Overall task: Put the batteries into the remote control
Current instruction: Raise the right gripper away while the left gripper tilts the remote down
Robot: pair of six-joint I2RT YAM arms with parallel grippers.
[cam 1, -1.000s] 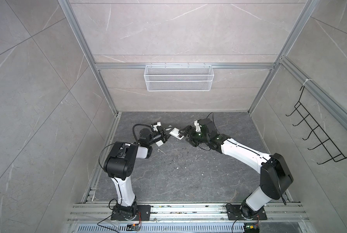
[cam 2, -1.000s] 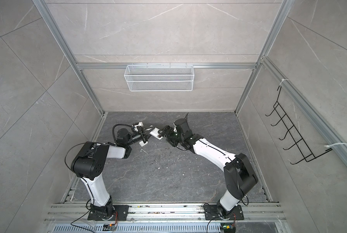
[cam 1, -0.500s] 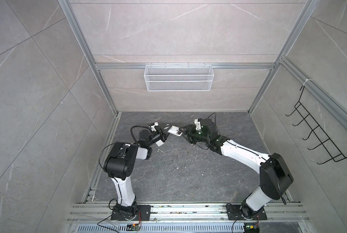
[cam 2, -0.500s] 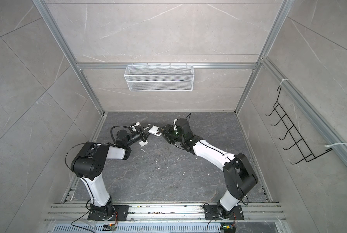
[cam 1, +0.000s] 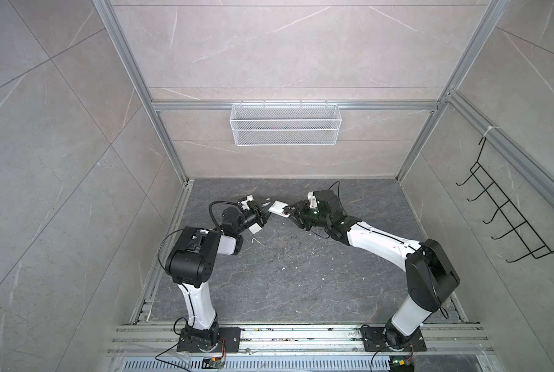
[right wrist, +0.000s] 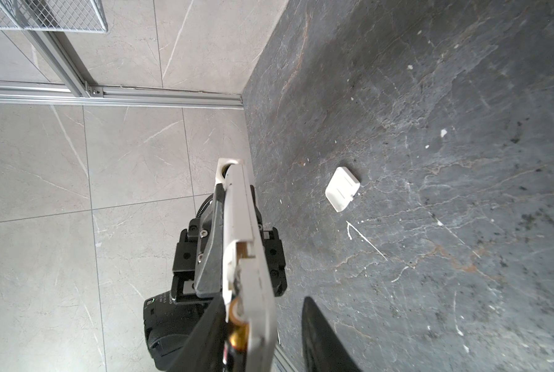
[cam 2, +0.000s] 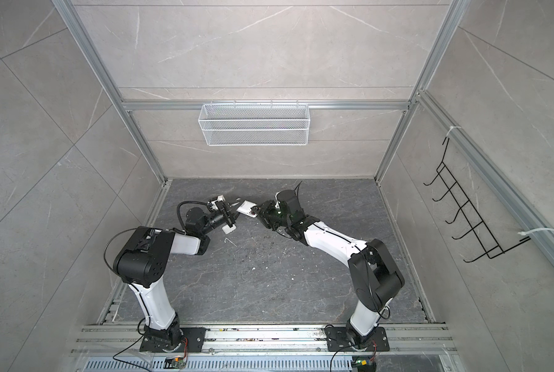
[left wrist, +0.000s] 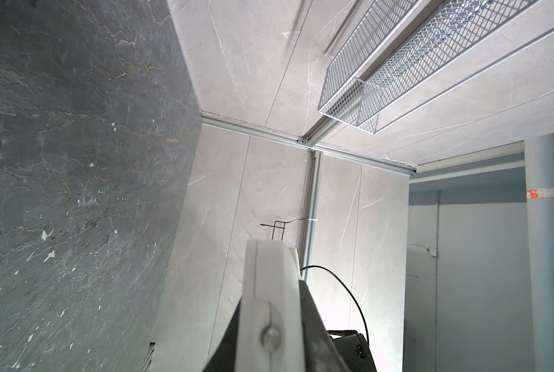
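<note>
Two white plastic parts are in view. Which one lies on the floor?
The small flat cover lies on the dark floor. The remote, longer and narrow, is off the floor, clamped in the left tool.

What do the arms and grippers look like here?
The left arm and right arm share white link shells, black joint housings and black base plates. A black cable loops at the left wrist; a thinner one arcs over the right wrist, beside a green light. The gripper fingers are dark, tapered blades.
</note>
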